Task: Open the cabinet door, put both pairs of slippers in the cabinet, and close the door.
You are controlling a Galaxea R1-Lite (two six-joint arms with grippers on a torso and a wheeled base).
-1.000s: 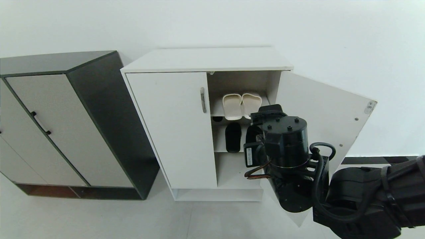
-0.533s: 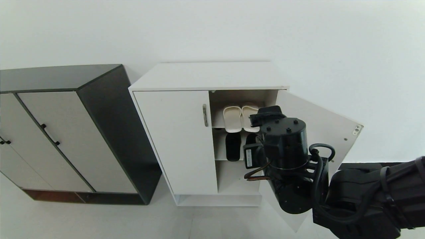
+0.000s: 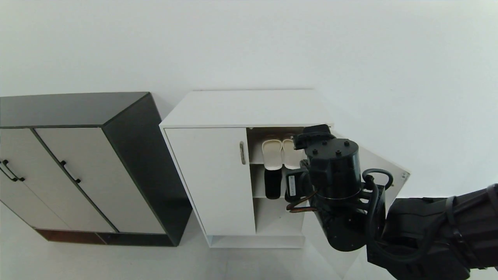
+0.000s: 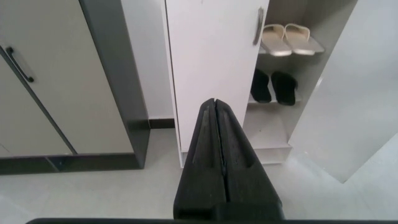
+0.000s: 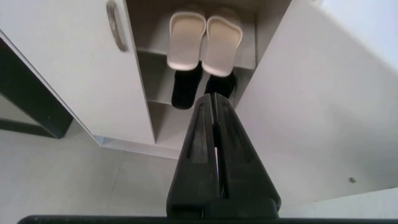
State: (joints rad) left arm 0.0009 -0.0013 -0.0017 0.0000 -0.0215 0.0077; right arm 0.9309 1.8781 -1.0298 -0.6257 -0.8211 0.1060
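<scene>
The white cabinet (image 3: 241, 107) stands against the wall, its left door (image 3: 212, 179) closed and its right door (image 3: 383, 171) swung open. A white pair of slippers (image 3: 277, 153) lies on the top shelf, a black pair (image 3: 272, 182) on the shelf below. My right gripper (image 5: 215, 97) is shut on nothing, a short way in front of the open compartment, level with the black slippers (image 5: 185, 91). My left gripper (image 4: 214, 102) is also shut and empty, held back from the closed door (image 4: 214, 56), with both pairs, white (image 4: 292, 38) and black (image 4: 273, 86), off to one side.
A dark cabinet with grey doors (image 3: 78, 167) stands close beside the white one on its left. The open door (image 5: 311, 106) juts out into the floor space on the right. Bare light floor (image 3: 116, 264) lies in front.
The whole head picture has shifted: both cabinets look smaller and lower, so the camera has drawn back. My right arm holds the same place in the picture. The slippers have not moved.
</scene>
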